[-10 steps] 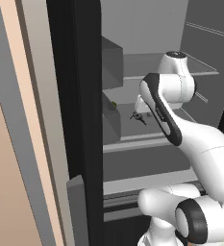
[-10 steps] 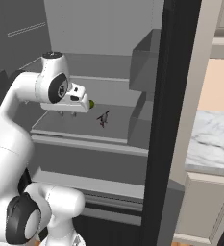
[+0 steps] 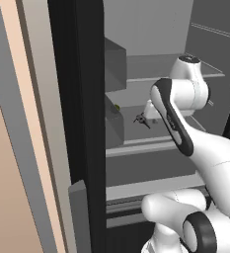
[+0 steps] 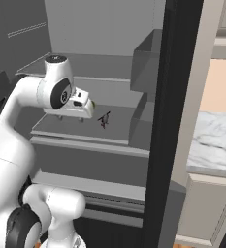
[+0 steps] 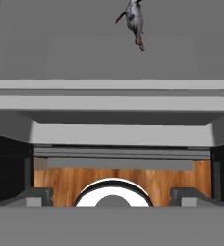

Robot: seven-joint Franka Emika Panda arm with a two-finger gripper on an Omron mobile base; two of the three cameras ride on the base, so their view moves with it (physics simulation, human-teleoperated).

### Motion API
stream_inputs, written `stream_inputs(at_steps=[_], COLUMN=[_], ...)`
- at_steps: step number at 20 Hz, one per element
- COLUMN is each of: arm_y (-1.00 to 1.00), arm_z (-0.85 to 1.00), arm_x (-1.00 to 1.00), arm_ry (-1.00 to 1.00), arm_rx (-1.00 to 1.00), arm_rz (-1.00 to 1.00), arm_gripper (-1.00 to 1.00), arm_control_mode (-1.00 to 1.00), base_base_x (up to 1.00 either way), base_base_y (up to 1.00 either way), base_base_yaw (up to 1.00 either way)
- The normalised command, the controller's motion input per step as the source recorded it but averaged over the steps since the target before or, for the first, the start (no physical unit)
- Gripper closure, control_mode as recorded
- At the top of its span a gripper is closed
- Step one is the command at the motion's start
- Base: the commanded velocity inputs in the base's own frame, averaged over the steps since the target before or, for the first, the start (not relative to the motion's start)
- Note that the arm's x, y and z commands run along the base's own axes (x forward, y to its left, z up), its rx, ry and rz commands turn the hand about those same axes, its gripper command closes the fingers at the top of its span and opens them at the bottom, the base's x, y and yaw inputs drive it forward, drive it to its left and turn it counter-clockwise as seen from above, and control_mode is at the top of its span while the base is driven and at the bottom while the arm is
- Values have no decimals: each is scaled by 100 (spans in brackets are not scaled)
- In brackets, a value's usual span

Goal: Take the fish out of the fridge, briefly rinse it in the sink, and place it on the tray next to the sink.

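Fish point(image 3: 141, 119) lies on a grey shelf point(image 4: 80, 127) inside the open fridge point(image 3: 87, 99), small and dark, on the flat of it and well back from the shelf's front edge. From my right base view it point(image 4: 104, 119) sits just beyond my hand, a little toward the door side; from my hand view it point(image 5: 134, 20) is at the top of the picture, up the shelf from me, with the shelf's front lip running straight across the middle. My pincer point(image 4: 72, 117) hangs short of the front edge of that same shelf with its jaws spread wide and nothing between them; the fish is near it but apart, not touched. Two dark finger tips point(image 5: 36, 196) stand far from each other at the bottom of my hand view, and past them a strip of wooden floor point(image 5: 60, 180) shows under the shelf lip. A small yellow-green item point(image 3: 117, 106) rests at the back of the fish's shelf, farther from my hand than the fish. Grey bins sit one above the other on the door side. Off to the right of the fridge, past its black edge, a white marble counter point(image 4: 209, 135) shows in my right base view.
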Motion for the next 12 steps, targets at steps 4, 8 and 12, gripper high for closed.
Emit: stream_inputs(at_steps=[4,8,12], arm_y=[-23,-19,-12], arm_z=[-19,-16,-9], arm_x=[0,-1,15], arm_ry=[-6,-33,-25], arm_rx=[0,0,0], arm_rz=[0,0,-8], arm_gripper=[-100,-100,-100], arm_control_mode=[-100,-100,-100], base_base_x=[0,0,0], base_base_y=[0,0,0], base_base_yaw=[0,0,0])
